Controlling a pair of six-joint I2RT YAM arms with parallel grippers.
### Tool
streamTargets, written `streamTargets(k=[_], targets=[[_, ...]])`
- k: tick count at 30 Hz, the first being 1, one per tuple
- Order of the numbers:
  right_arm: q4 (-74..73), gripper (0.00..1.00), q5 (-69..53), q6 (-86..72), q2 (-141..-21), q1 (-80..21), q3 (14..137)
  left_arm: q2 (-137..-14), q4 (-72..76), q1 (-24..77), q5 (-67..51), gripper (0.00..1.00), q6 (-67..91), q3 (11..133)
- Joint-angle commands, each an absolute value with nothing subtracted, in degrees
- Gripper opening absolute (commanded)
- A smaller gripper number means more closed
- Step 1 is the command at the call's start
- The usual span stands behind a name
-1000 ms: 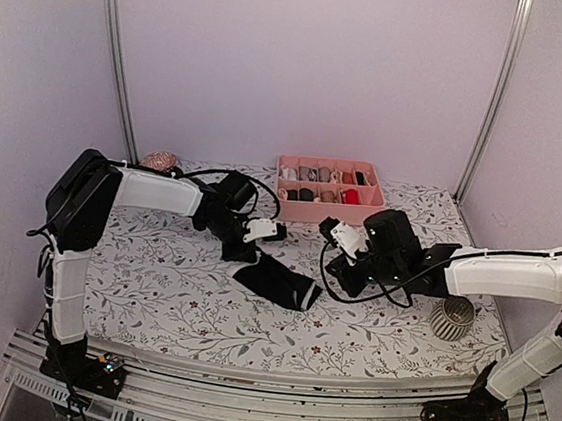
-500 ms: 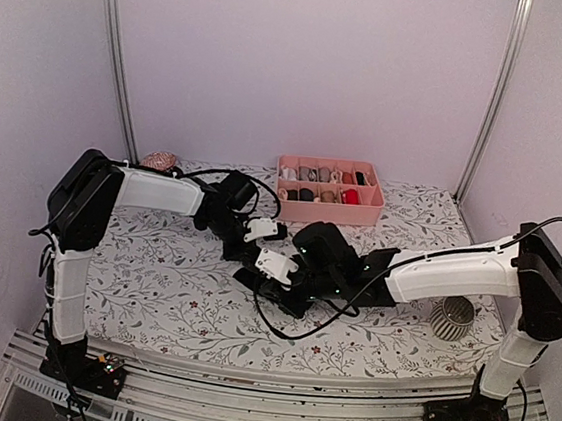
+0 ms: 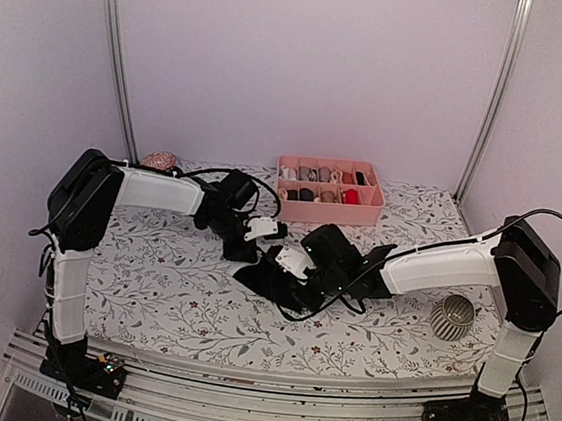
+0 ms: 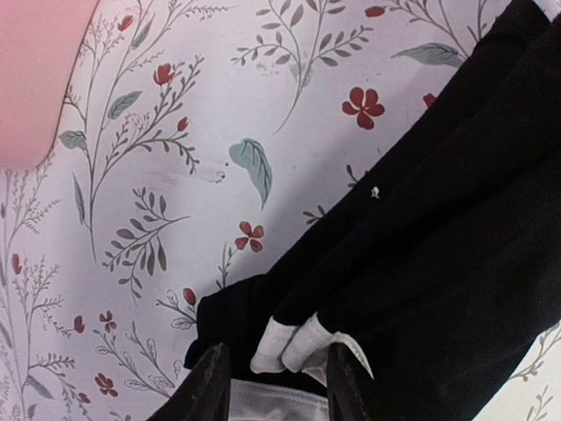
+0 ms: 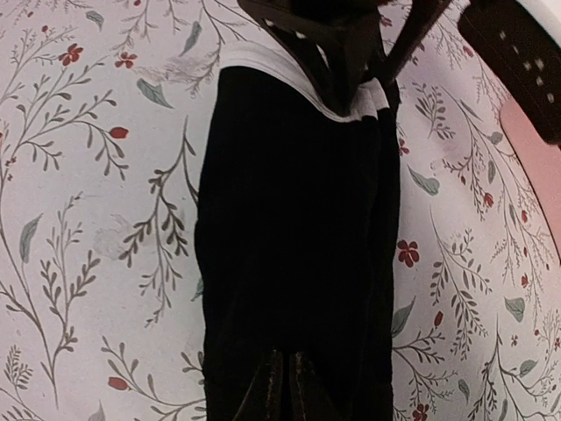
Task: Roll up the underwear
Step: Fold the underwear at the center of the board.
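The underwear (image 3: 266,277) is a black folded strip with a pale waistband (image 4: 294,346), lying flat on the floral cloth. My left gripper (image 3: 253,256) sits at the waistband end. In the left wrist view its jaws (image 4: 273,377) stand open, with the bunched waistband between the fingers. My right gripper (image 3: 298,285) is at the opposite end. In the right wrist view it (image 5: 287,364) is shut, its fingertips pressed together on the black fabric (image 5: 298,228). The left gripper (image 5: 337,44) shows at the top of that view, on the waistband.
A pink divided tray (image 3: 326,213) with small fabric bundles stands at the back of the table, just behind both grippers. A white ribbed object (image 3: 451,316) sits at the right under my right forearm. A small pinkish bundle (image 3: 159,160) lies at the back left.
My right arm swung left from the table's middle onto the underwear's far end and its jaws closed. The left gripper stayed at the waistband and its jaws widened.
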State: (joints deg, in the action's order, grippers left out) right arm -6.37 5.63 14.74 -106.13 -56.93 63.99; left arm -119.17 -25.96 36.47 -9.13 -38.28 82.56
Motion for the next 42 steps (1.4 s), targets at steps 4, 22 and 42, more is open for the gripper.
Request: streamTargets(k=[4, 22, 42], targets=[[-8.2, 0.06, 10.7, 11.3, -107.4, -54.6, 62.7, -119.7, -26.9, 35.9, -8.2, 0.53, -37.6, 84.4], [-11.5, 0.05, 10.6, 8.8, -113.0, -52.0, 63.7, -110.9, -10.8, 35.9, -0.3, 0.95, -30.9, 76.6], [-6.8, 0.17, 9.5, 8.5, -101.3, -51.5, 60.3, -107.8, -9.5, 38.4, -13.7, 0.52, -37.6, 69.0]])
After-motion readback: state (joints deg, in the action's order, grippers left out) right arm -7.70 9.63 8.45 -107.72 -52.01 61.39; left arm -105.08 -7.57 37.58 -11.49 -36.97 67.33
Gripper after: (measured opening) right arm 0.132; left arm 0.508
